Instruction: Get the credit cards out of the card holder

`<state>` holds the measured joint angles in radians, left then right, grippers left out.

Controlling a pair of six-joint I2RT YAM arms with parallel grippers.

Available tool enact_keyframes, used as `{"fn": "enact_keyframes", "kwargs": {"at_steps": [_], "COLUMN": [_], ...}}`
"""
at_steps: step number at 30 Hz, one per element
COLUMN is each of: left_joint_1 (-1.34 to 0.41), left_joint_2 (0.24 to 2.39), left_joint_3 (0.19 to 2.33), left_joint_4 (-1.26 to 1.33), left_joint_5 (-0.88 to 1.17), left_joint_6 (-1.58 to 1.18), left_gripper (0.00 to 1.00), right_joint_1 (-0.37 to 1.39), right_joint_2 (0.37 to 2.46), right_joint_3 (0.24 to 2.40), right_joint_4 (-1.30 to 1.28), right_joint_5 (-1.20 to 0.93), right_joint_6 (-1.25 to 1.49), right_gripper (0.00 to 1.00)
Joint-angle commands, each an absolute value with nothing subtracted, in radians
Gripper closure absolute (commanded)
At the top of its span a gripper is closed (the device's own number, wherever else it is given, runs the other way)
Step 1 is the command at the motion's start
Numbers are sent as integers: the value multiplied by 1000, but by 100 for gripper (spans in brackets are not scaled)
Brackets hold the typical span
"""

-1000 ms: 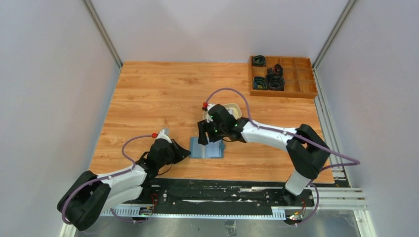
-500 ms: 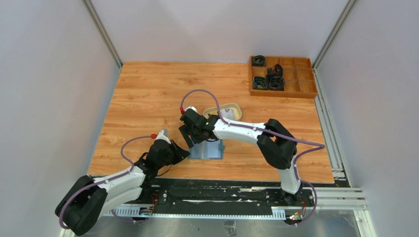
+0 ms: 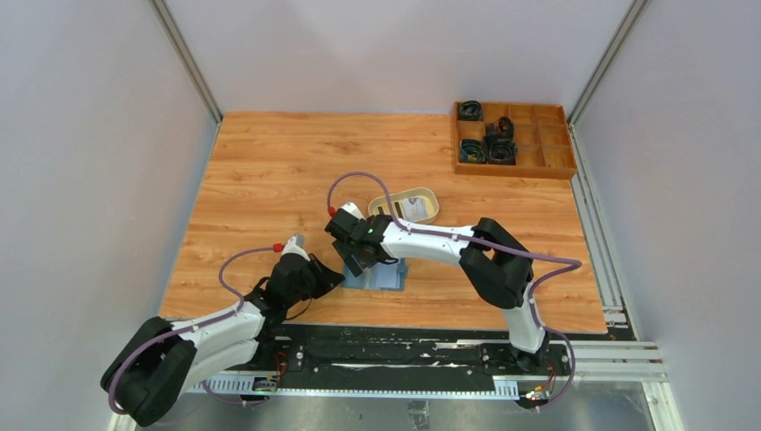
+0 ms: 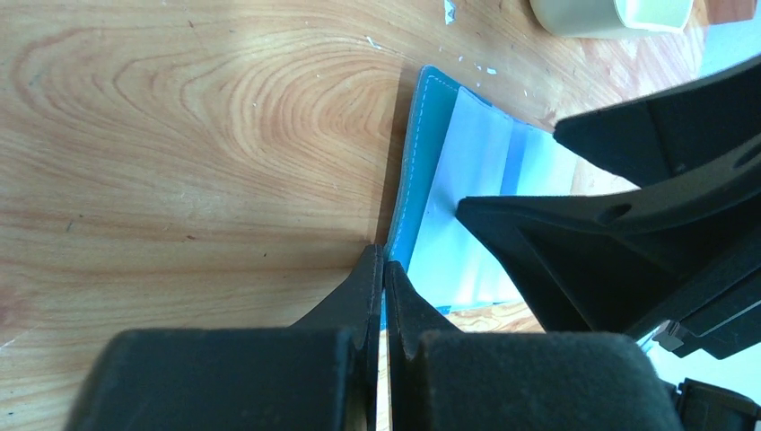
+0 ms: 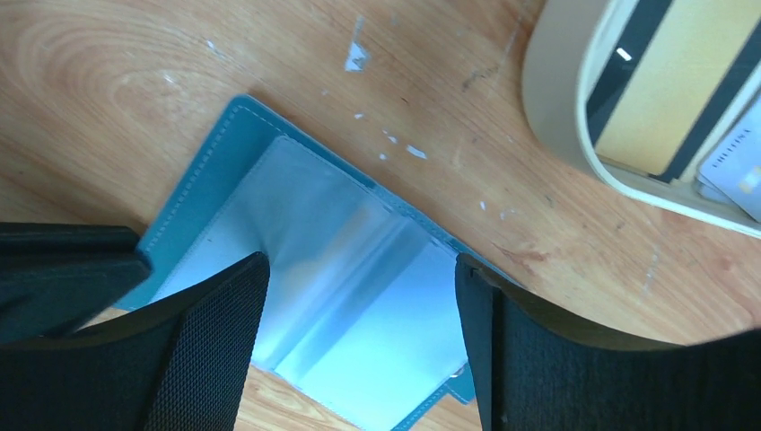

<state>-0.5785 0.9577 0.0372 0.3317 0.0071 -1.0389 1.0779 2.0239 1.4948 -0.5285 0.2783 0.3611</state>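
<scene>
The teal card holder (image 3: pixel 384 275) lies open on the table, its pale blue-grey sleeves facing up (image 5: pixel 341 260). My left gripper (image 3: pixel 336 273) is shut on its left edge (image 4: pixel 384 260), where the teal cover (image 4: pixel 415 153) runs between the fingers. My right gripper (image 3: pixel 359 260) is open and hangs just above the holder, one finger over each side (image 5: pixel 359 269). Credit cards lie in the beige oval tray (image 3: pixel 429 194): a tan one with dark stripes (image 5: pixel 669 85) and a whitish one (image 5: pixel 740 171).
The tray (image 5: pixel 556 99) stands just behind the holder, and its rim also shows in the left wrist view (image 4: pixel 583 13). A wooden compartment box (image 3: pixel 529 166) with dark items stands at the back right corner. The table's front edge is close in front of the holder.
My right arm has swung left and come down over the open holder, uncovering the tray. My left gripper has stayed shut on the holder's edge.
</scene>
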Motion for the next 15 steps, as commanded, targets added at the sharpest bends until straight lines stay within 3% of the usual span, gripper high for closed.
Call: {"fn": "enact_keyframes", "kwargs": {"at_steps": [1, 15], "left_joint_1": [-580, -580], "left_joint_2": [995, 1004], "left_joint_3": [-23, -15], "left_joint_4": [211, 209], "left_joint_5": [-71, -79], "left_joint_6": [-1030, -1030], "left_gripper": [100, 100], "right_joint_1": [1088, 1088], "right_joint_2": [1972, 2082], "right_joint_3": [1419, 1656], "right_joint_4": [-626, -607], "right_joint_5": [385, 242], "right_joint_6": [323, 424], "right_gripper": [20, 21]}}
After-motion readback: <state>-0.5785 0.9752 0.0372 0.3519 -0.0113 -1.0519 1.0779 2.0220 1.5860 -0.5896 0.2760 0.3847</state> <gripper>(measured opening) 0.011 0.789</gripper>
